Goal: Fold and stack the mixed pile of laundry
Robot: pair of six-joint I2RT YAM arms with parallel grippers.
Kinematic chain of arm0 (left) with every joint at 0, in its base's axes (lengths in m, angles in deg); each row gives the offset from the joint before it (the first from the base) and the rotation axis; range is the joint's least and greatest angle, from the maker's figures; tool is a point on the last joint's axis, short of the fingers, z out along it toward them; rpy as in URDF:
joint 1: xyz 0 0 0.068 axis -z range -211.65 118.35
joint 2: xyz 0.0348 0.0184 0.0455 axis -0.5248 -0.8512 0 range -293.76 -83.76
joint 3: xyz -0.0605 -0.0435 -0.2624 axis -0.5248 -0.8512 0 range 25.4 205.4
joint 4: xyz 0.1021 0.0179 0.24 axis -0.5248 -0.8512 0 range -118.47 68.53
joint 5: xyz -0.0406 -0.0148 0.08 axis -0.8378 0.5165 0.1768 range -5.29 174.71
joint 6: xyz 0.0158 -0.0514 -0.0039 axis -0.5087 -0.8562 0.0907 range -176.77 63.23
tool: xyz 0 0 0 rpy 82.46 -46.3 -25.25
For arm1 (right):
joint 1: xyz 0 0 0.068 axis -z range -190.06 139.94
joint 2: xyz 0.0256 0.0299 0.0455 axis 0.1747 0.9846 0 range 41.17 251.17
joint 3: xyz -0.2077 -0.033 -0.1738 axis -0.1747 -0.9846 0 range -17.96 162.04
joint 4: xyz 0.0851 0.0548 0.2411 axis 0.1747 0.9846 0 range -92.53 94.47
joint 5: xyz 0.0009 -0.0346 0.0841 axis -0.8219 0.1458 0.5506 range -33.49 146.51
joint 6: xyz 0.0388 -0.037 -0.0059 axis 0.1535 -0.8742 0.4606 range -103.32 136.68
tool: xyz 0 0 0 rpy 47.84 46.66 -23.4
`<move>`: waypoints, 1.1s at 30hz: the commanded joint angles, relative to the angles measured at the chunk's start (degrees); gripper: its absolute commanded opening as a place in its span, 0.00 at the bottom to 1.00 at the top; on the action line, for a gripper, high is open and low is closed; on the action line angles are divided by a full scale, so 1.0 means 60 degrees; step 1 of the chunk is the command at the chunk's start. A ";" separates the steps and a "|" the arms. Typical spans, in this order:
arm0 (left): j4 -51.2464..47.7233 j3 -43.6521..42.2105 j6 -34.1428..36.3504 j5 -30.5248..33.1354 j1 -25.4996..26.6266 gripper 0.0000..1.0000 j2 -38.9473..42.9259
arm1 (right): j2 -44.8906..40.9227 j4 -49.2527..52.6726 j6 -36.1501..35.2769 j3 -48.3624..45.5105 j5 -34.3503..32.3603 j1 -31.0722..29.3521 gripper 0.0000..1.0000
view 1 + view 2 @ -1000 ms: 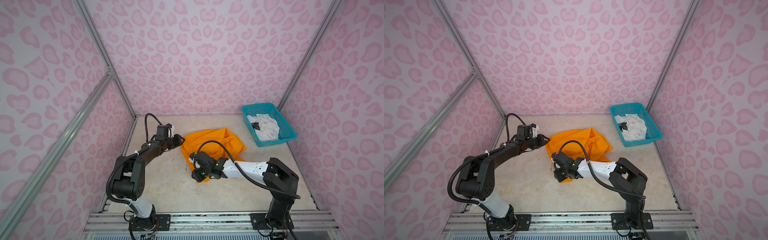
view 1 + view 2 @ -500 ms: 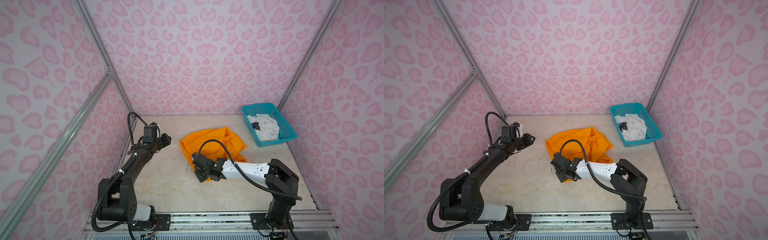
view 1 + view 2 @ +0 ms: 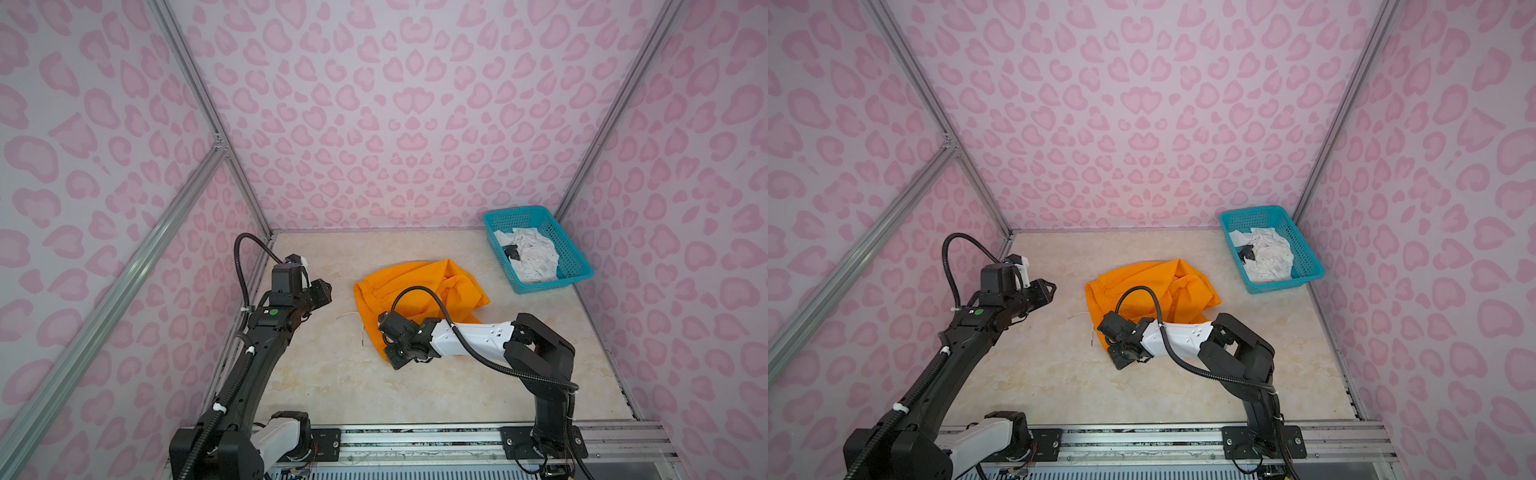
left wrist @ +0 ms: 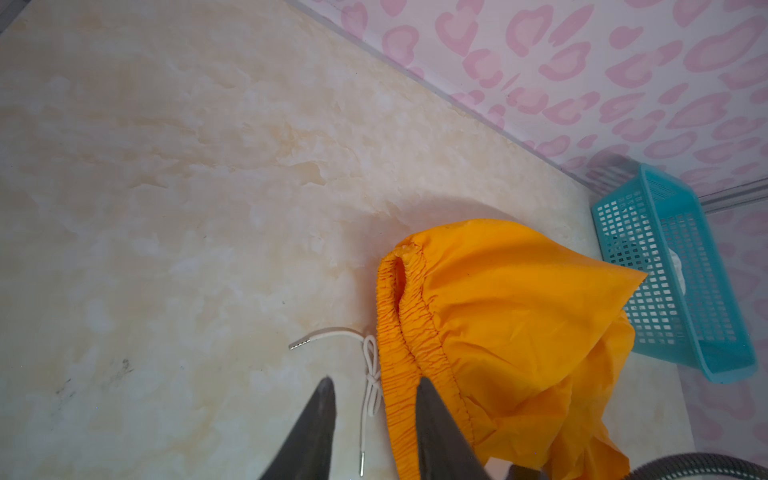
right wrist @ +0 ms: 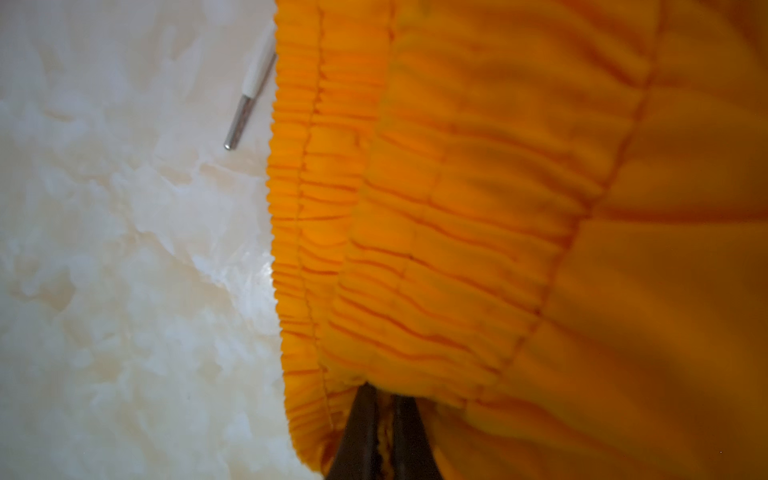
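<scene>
Top views both show the right arm folded low over the table [image 3: 353, 386]. Its black elbow link is raised near the right side, and its white forearm runs almost level toward the middle, across the near part of the orange shorts [image 3: 419, 286]. The right gripper [image 3: 392, 357] sits at the near left corner of the garment. In the right wrist view its two dark fingers [image 5: 361, 432] are pressed close together, with a fold of the gathered elastic waistband pinched between them, so this pincer is clamped on the shorts.

The left arm stretches from its base at the near edge up along the left wall. Its forearm slopes upward and its wrist bends toward the centre. The left gripper [image 3: 1050, 287] hangs above bare table, apart from the shorts. In the left wrist view its fingers [image 4: 324, 415] stand parted with nothing between them.

The shorts lie crumpled near the table's middle, waistband toward the left. The white drawstring [image 4: 370, 361] trails onto the table beside it. The white T-shirt [image 3: 530, 255] lies bunched inside the teal basket [image 3: 540, 286] at the far right corner, well apart from both grippers.
</scene>
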 commanded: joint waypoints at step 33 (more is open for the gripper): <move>-0.0927 -0.4108 -0.2610 0.0052 0.2608 0.63 0.2738 | -0.4829 -0.0095 0.0217 -0.3631 0.1927 0.4608 0.59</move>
